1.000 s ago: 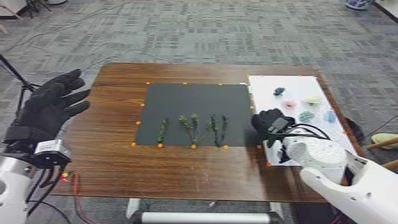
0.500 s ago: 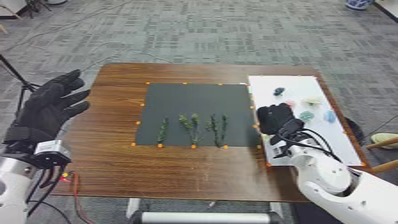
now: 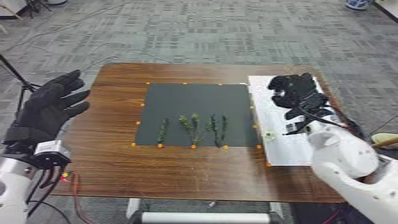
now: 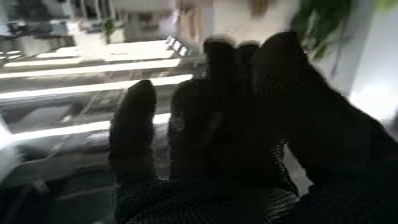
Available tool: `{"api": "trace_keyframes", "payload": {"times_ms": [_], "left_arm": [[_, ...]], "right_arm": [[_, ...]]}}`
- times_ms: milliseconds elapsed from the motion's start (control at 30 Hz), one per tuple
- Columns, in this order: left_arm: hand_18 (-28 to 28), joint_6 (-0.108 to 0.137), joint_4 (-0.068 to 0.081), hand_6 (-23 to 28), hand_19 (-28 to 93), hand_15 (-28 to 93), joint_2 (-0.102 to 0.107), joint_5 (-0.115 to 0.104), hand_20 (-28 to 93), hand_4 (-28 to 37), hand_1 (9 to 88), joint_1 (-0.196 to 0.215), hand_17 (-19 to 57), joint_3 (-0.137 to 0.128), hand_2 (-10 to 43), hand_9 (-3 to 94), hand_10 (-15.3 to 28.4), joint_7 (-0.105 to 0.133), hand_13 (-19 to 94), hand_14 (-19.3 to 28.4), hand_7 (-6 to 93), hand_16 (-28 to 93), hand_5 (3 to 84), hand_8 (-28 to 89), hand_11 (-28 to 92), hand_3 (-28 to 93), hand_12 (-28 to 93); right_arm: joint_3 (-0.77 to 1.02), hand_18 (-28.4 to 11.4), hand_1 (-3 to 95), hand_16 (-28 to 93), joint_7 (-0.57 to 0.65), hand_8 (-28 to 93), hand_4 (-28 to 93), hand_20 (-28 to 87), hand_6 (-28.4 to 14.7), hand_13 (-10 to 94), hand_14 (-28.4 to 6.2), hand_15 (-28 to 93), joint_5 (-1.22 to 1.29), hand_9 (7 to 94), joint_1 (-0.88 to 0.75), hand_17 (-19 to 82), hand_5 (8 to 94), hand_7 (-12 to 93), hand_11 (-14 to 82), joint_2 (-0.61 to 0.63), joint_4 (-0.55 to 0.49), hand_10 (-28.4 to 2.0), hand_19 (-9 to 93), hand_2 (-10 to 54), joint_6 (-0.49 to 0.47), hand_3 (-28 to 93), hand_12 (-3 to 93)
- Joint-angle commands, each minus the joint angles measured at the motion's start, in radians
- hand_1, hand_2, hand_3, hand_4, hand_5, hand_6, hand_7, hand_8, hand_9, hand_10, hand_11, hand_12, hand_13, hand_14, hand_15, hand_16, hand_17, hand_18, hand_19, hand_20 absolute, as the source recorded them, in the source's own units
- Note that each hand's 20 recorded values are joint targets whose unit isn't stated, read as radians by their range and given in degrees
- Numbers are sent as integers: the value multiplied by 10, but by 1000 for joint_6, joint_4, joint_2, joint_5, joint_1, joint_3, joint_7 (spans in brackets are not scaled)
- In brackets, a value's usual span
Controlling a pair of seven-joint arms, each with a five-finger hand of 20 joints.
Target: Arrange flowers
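Over the far part of the white sheet (image 3: 289, 155), right hand (image 3: 298, 95) has its fingers straight and partly apart, pointing mostly away from the robot. Can't tell how far above the sheet it is. In the wrist view the right hand (image 4: 226, 150) has fingers extended, some close together, one standing apart; a blurred green leafy shape (image 4: 313, 22) is beyond them.

Off the bench's left side, left hand (image 3: 40, 110) is raised, fingers spread and relaxed, gap between thumb and fingers, nothing in its grasp.

Pale yellow-green flower (image 3: 270, 136) lies on the white sheet, by its left edge, nearer the robot than the right hand.

Dark mat (image 3: 195, 100) is left of the sheet, on the brown wooden bench (image 3: 107, 165). Green stems on the mat's near part, roughly in a row, lower ends toward the robot: slim stem (image 3: 163, 132) at left, branching stem (image 3: 191, 129) in the middle, two thin stems (image 3: 224, 131) side by side at right. Orange markers (image 3: 194, 146) run along the mat's border. Red cable (image 3: 75, 182) at the bench's near left. Patterned grey carpet (image 3: 213, 40) around.
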Motion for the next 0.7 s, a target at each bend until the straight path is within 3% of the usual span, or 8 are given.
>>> {"api": "trace_keyframes", "payload": {"times_ms": [33,200,333,567,700], "left_arm": [[195,-2,-9,14,393,446,-7,-2,97,-269,257,17,-104,-12,-28,173,95,-3,99,133,234,-57,222,-111,228,685,190],[195,-4,-4,15,393,446,-1,-3,97,-268,257,7,-104,-6,-28,172,95,-5,98,133,236,-58,222,-112,228,686,190],[194,-7,-1,14,392,446,2,-3,97,-269,258,3,-104,-4,-27,172,95,-9,99,133,234,-57,220,-111,228,684,191],[195,-11,2,14,392,446,4,-5,97,-267,258,-1,-104,-3,-27,172,95,-14,99,132,235,-57,221,-111,227,685,191],[196,-12,2,14,393,446,6,-5,98,-268,258,-1,-105,-2,-27,172,95,-15,99,132,235,-57,221,-112,228,684,191]], "right_arm": [[87,-189,508,331,-141,-141,-283,545,-5,515,-83,793,-2,459,-72,179,434,224,113,30,4,-64,713,-95,-496,595,165],[81,-191,489,313,-174,-122,-283,541,-17,498,-89,803,-7,410,-54,175,383,199,91,29,18,-71,713,-95,-618,611,157],[90,-191,443,302,-194,-126,-283,538,-6,491,-91,807,-11,399,-63,174,352,208,77,24,23,-111,714,-95,-660,686,145],[66,-193,449,291,-198,-127,-283,538,-5,512,-85,810,-26,424,-88,185,362,221,96,21,31,-103,725,-95,-607,683,148],[62,-194,450,297,-199,-133,-283,542,-6,527,-81,812,-29,457,-113,196,381,243,169,7,24,-75,739,-95,-569,681,183]]}}
